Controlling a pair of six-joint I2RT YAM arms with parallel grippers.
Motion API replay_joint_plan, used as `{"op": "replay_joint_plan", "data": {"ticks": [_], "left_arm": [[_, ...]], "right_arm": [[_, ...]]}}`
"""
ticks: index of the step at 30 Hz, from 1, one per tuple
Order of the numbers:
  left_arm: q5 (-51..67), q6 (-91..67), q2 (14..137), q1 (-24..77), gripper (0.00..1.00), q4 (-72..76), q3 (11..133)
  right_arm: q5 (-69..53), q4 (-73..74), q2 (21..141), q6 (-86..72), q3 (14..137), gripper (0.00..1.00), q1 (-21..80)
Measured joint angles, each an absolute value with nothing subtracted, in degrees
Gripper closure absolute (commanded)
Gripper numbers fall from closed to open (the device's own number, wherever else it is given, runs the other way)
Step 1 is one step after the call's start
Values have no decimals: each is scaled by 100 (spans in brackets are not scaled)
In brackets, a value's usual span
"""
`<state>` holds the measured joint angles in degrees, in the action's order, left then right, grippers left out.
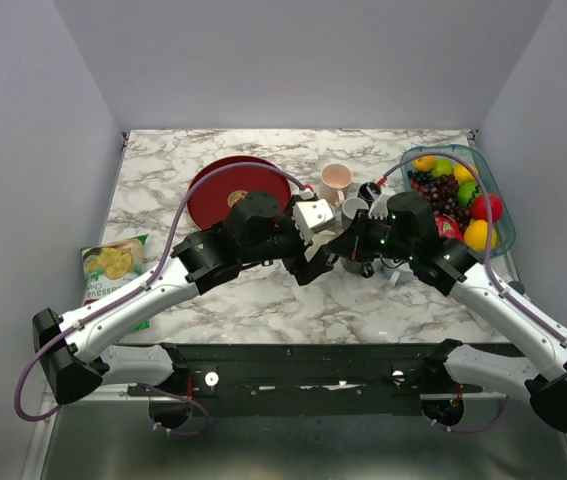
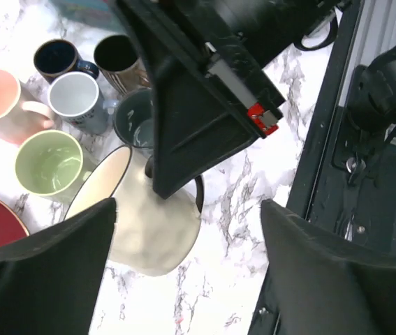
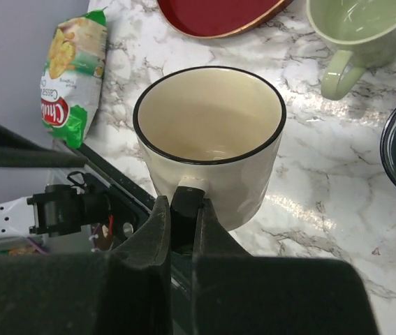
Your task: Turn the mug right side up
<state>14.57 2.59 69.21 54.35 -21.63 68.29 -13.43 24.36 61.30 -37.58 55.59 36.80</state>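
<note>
My right gripper (image 3: pixel 181 209) is clamped on the cream mug (image 3: pixel 218 183) by its handle (image 3: pixel 186 192). The mouth tips toward that wrist (nearly upright, I judge), mid-table beside the other mugs (image 2: pixel 47 164). The left gripper (image 2: pixel 187 230) gapes empty above.

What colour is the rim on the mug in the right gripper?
Black, a thin band atop the cream mug; clearest in the right wrist view.
</note>
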Motion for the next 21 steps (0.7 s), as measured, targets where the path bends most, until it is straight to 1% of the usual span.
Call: {"op": "replay_joint_plan", "data": {"ticks": [4, 10, 14, 21], "left_arm": [[1439, 163, 6667, 5395, 1, -2112, 6709], [1212, -209, 6066, 5201, 1, -2106, 6696], [902, -639, 5861, 5028, 1, -2099, 6897], [320, -1389, 6099, 4641, 1, -2248, 7483]], "right_arm": [[-1155, 1903, 5758, -3527, 5063, 99, 3682], [-624, 613, 5148, -3013, 3780, 99, 3889], [-95, 73, 5179, -2563, 3299, 99, 4462], [642, -1013, 5763, -1935, 3162, 99, 5183]]}}
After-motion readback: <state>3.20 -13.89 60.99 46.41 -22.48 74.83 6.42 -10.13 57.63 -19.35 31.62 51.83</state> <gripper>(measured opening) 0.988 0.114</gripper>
